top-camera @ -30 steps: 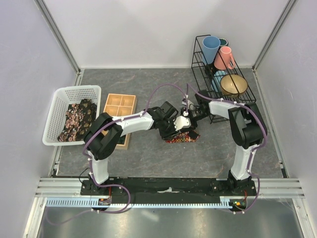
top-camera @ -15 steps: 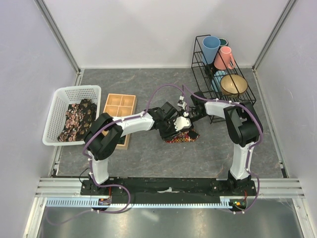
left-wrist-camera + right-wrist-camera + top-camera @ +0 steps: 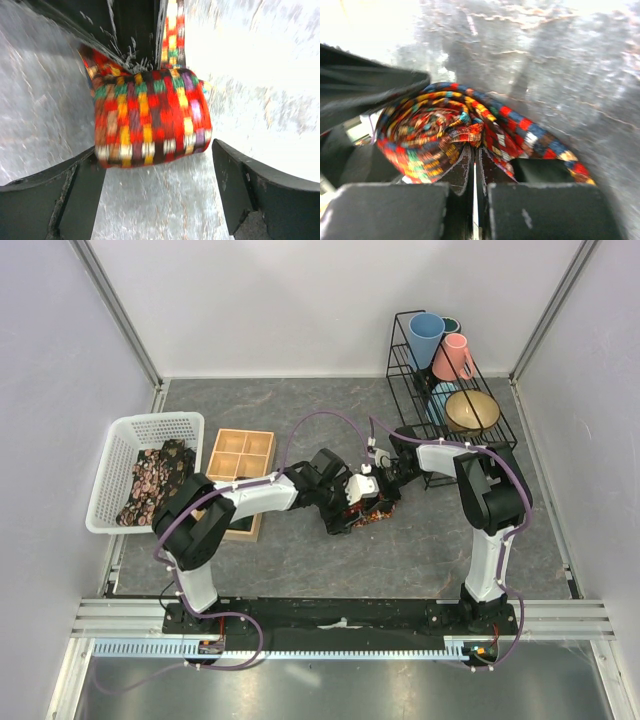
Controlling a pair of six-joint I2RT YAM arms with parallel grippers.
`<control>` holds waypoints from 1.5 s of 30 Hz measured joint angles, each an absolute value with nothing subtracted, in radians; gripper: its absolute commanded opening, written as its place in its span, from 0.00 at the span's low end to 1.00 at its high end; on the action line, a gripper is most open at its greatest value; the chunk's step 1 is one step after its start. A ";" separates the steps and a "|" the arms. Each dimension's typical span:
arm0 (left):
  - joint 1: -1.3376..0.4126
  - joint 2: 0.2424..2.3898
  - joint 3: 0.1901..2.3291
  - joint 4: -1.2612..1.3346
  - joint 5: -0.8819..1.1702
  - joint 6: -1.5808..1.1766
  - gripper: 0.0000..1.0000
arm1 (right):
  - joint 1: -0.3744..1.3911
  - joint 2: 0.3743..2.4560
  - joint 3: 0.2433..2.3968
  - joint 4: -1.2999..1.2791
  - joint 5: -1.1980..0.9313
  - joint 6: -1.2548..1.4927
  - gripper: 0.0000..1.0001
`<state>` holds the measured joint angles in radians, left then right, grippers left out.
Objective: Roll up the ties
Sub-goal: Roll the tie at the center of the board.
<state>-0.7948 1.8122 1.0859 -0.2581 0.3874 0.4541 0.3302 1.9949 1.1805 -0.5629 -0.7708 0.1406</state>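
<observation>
Midway across the table [image 3: 300, 570], top cam: rolled tie [image 3: 368, 512] lies on the grey surface w/ both arms meeting over it. The left gripper [image 3: 350, 508] is at its left side, the right gripper [image 3: 380, 492] at its rear right. More ties [image 3: 150, 480] lie heaped in a white basket [image 3: 105, 465] at far left, w/ a wooden tray [image 3: 240, 455] just beside it. A wire rack [image 3: 450, 390] w/ cups [image 3: 440, 340] and a bowl [image 3: 472, 410] stands rear right, well apart.

Left wrist cam: rolled tie [image 3: 150, 117] sits btwn the left gripper's fingers [image 3: 60, 195], which are spread wide. One finger touches the roll's lower corner; the other is just beside it w/ a sliver of gap, so it doesn't look clamped. The right gripper's fingers [image 3: 132, 35] come in from the far side against the roll's top edge, and a strip of tie runs alongside them.

Right wrist cam: right gripper [image 3: 474, 162] is pressed together w/ only a hairline slit btwn the pads, its tips pushed into the roll's edge and nipping fabric there. The spiral of the rolled tie [image 3: 435, 125] sits just past the tips, slightly left. A loose tail trails off right over the table. A blurred left finger flanks the roll at left.
</observation>
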 measured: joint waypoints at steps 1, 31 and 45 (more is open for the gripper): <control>-0.792 1.809 1.082 -0.236 0.399 0.451 0.89 | 0.330 1.995 1.180 -0.564 -0.758 0.141 0.00; -0.782 1.888 1.179 -0.301 0.389 0.400 0.07 | 0.327 1.995 1.194 -0.572 -0.769 0.157 0.38; -0.782 1.890 1.217 -0.422 0.356 0.448 0.13 | 0.295 1.964 1.218 -0.612 -0.909 0.180 0.56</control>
